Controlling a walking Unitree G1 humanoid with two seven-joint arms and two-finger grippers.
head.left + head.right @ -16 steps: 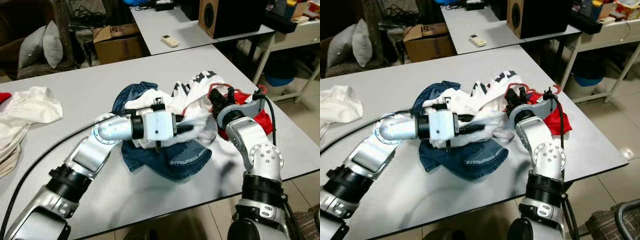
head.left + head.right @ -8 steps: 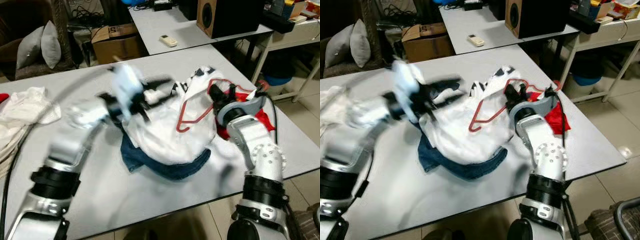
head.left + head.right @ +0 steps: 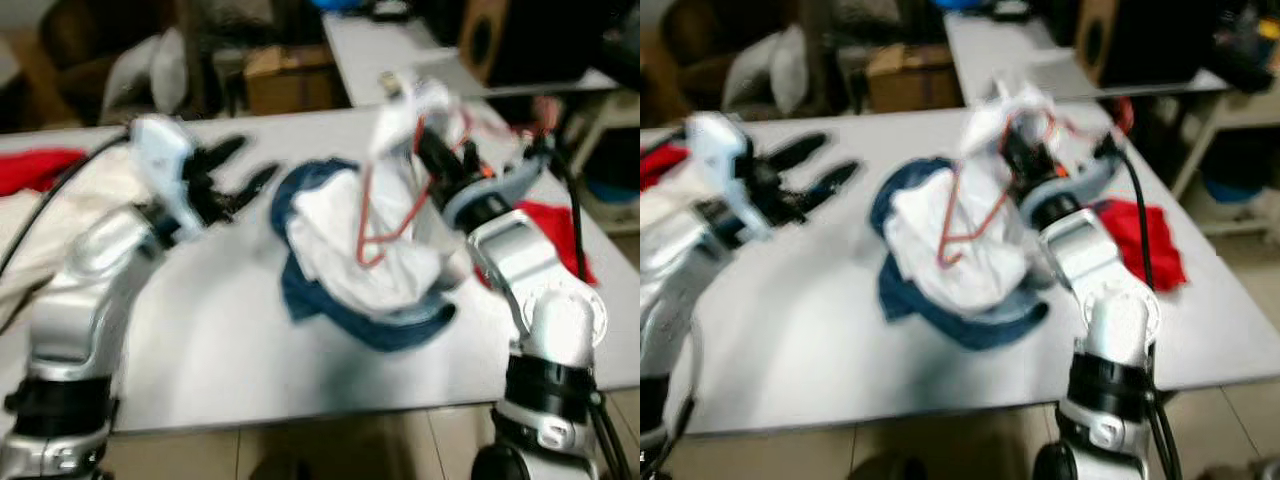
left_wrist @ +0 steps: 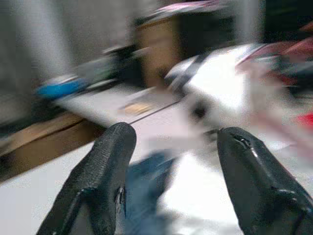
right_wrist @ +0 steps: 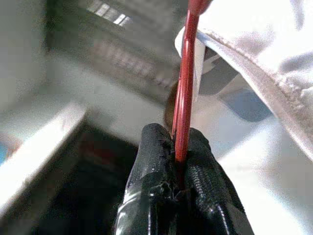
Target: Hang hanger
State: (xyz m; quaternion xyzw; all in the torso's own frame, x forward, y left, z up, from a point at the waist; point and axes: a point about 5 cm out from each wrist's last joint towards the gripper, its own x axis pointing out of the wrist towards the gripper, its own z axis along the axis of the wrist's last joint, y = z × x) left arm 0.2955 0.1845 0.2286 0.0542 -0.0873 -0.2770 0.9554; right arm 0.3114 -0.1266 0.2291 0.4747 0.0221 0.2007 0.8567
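A red wire hanger (image 3: 383, 218) carries a white garment (image 3: 352, 250) that droops onto the table. My right gripper (image 3: 432, 152) is raised above the table and shut on the hanger's upper part; in the right wrist view the red wire (image 5: 186, 73) runs between its closed fingertips (image 5: 161, 161), with the white cloth (image 5: 259, 54) beside it. Over the table's left part my left gripper (image 3: 237, 168) is open and holds nothing, well apart from the garment. Its two fingers (image 4: 105, 171) stand wide in the left wrist view. The eye views are blurred.
Blue jeans (image 3: 400, 328) lie under the white garment on the grey table (image 3: 220, 350). A red cloth (image 3: 556, 226) lies at the right, pale and red clothes (image 3: 45, 170) at the far left. Behind stand a cardboard box (image 3: 290, 75), cushions and a second table (image 3: 370, 45).
My left gripper has swung left, away from the garment, and is open. My right gripper has lifted the hanger with the white garment higher. The camera has shifted too.
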